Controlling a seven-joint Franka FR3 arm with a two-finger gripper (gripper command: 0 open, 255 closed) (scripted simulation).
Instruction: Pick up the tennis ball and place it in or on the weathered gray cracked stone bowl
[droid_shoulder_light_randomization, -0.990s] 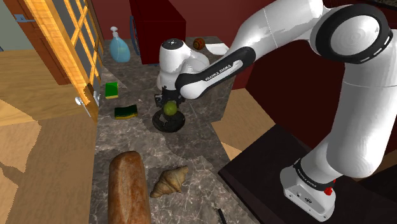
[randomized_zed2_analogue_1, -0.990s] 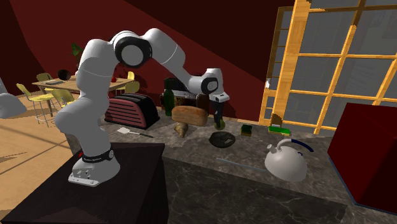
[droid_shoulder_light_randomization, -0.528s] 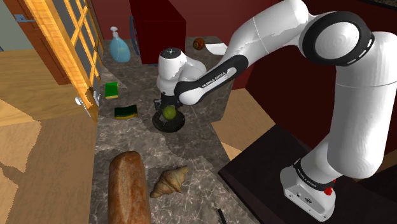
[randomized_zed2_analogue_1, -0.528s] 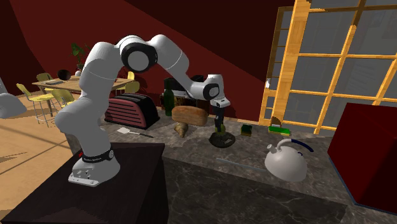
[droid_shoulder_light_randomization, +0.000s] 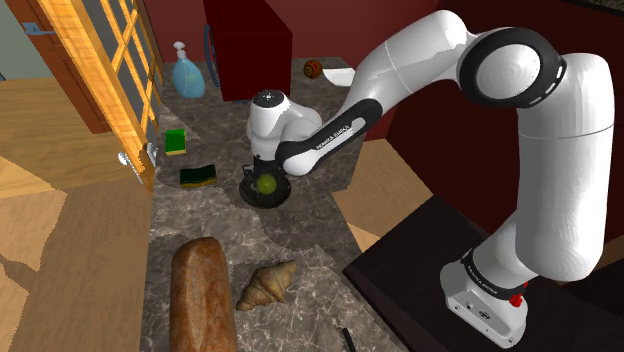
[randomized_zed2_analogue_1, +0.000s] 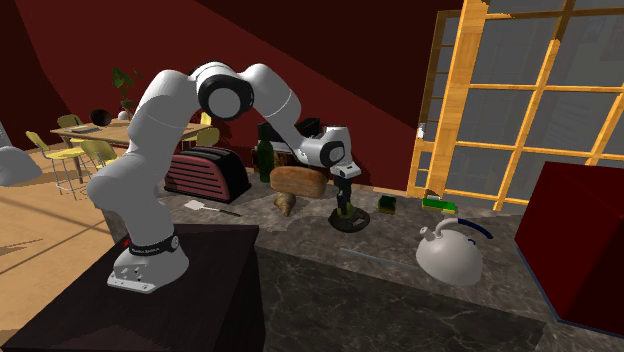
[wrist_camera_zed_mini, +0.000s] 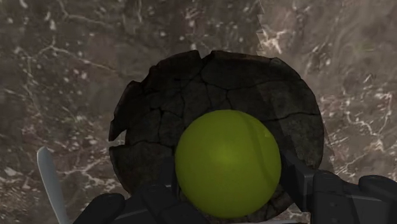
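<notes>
Gripper (wrist_camera_zed_mini: 230, 183) clamps tennis ball (wrist_camera_zed_mini: 228, 163) low over dark cracked bowl (wrist_camera_zed_mini: 191, 83). Shoulder view: gripper hides bowl's 12 o'clock rim.

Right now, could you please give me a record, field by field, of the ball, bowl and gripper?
Ball: yellow-green tennis ball, held, not yet released
Bowl: dark grey cracked stone bowl, directly beneath the ball
Gripper: all-black two-finger gripper, shut on the ball, low over the bowl
Surface: dark veined counter under the bowl
</notes>
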